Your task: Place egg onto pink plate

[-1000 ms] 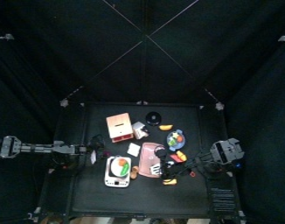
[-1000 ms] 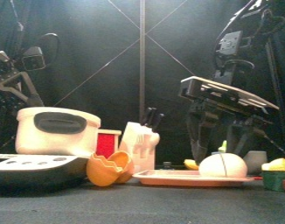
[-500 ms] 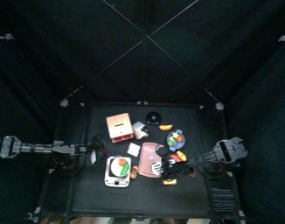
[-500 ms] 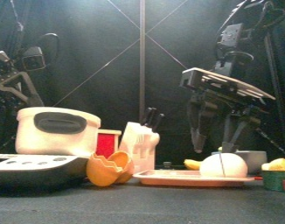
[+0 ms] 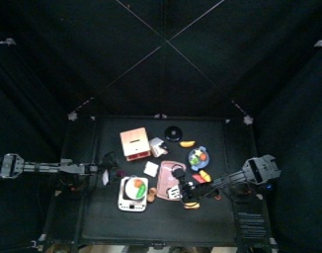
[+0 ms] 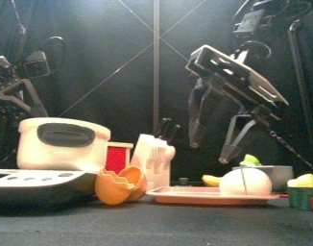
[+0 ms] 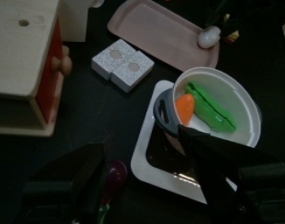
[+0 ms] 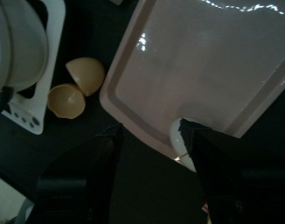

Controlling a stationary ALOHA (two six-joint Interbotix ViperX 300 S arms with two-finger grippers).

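- Egg [image 6: 245, 180] sits on the plate [image 6: 185, 196], lower right of the front view, so placement looks done.
- Right gripper [image 6: 213, 137] hangs above, jaws wide, empty.
- Left jaws: wide, empty.

The egg [image 6: 245, 181] lies on the pink plate [image 6: 185, 196], right of the cracked eggshell [image 6: 119, 185].

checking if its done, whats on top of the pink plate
A white egg sits on the pink plate, near one end. The open right gripper hangs above it. The rest of the plate looks bare; the egg hides the spot beneath it.
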